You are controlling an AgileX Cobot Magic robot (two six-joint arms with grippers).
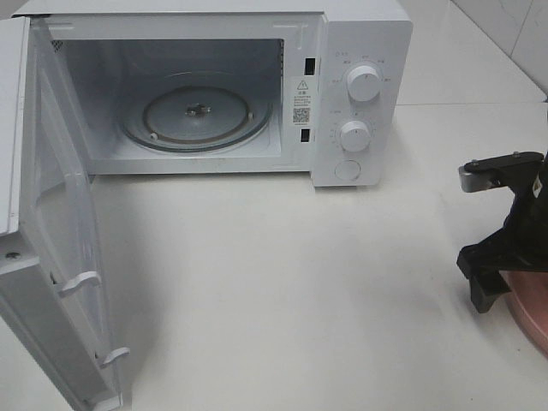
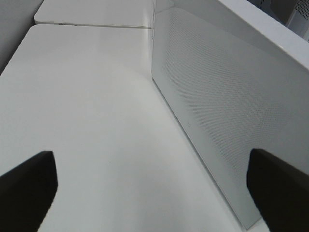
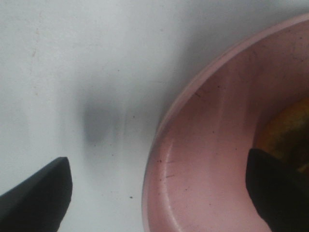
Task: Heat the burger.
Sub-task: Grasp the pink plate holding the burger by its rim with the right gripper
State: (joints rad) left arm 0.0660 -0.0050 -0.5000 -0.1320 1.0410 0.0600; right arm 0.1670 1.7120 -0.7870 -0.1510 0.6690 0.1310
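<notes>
Burger (image 3: 289,128) is not yet lifted from its plate (image 3: 203,164); microwave (image 1: 385,43) is opened; left claw (image 2: 154,193) and right claw (image 3: 154,193) are spread wide, empty.

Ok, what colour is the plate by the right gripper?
Pink plate, clearest in the right wrist view.

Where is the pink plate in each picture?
Exterior high: the pink plate peeks in at the bottom right edge, cut off by the frame.
Left wrist: not in it.
Right wrist: close up, filling much of the picture, with the burger on it.
Shared landmark: the white table shows in all three views.
</notes>
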